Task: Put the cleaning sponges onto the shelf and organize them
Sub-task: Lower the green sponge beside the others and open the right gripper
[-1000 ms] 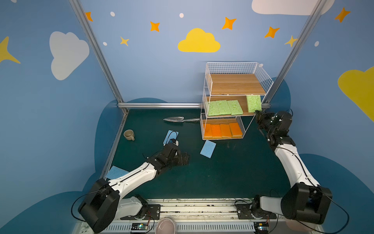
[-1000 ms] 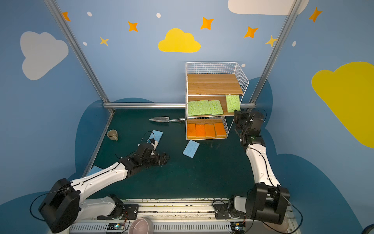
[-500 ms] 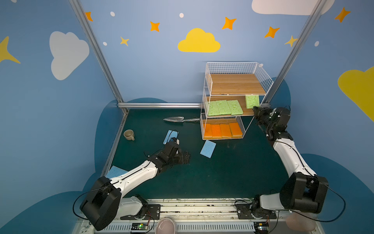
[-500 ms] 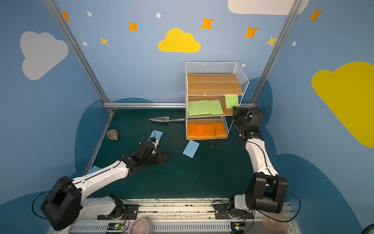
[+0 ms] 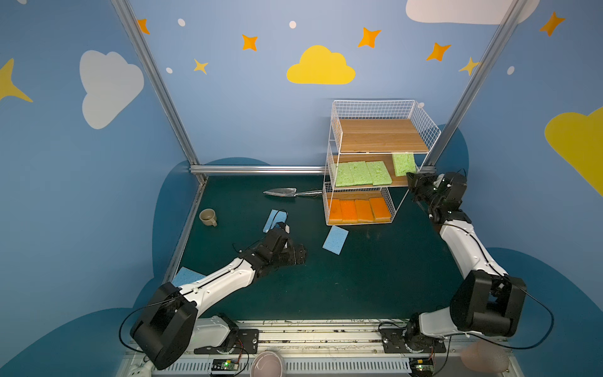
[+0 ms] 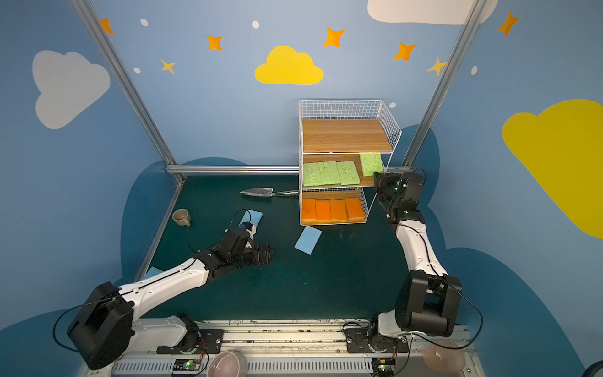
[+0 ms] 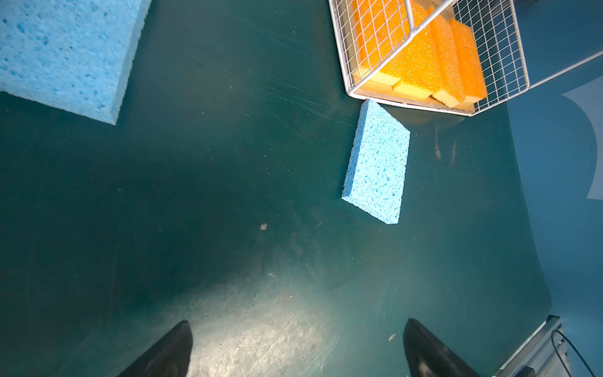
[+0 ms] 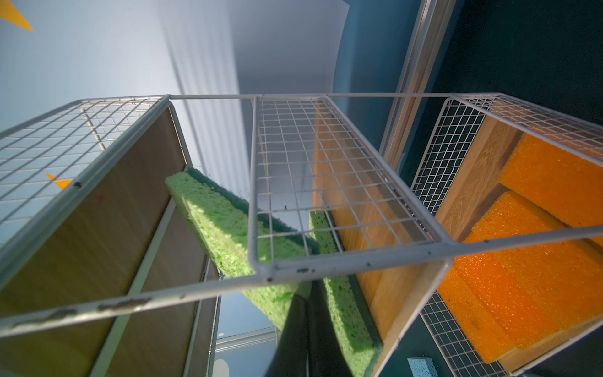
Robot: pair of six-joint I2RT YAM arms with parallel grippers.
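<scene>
The shelf [image 5: 372,111] stands at the back right. Several orange sponges [image 5: 359,210] lie in a row on its bottom tier. Three green sponges [image 5: 362,173] lie flat on the middle tier. A fourth green sponge [image 5: 404,164] leans tilted at that tier's right end. My right gripper [image 5: 409,178] is shut with nothing between its fingers. Its tip [image 8: 306,293] presses against that tilted green sponge [image 8: 222,228]. My left gripper [image 5: 301,256] hovers open and empty over the mat, left of a blue sponge [image 5: 335,240]. In the left wrist view that blue sponge [image 7: 377,163] lies beyond the open gripper [image 7: 298,326].
A second blue sponge [image 5: 274,218] lies behind the left wrist. A third blue sponge [image 5: 187,275] lies at the front left, partly under the arm. A metal trowel [image 5: 280,192] lies left of the shelf, and a small cup [image 5: 208,217] stands by the left frame post.
My right gripper has moved up and in toward the shelf's middle tier. The tilted green sponge has slid further in under the top board. The left arm has barely moved.
</scene>
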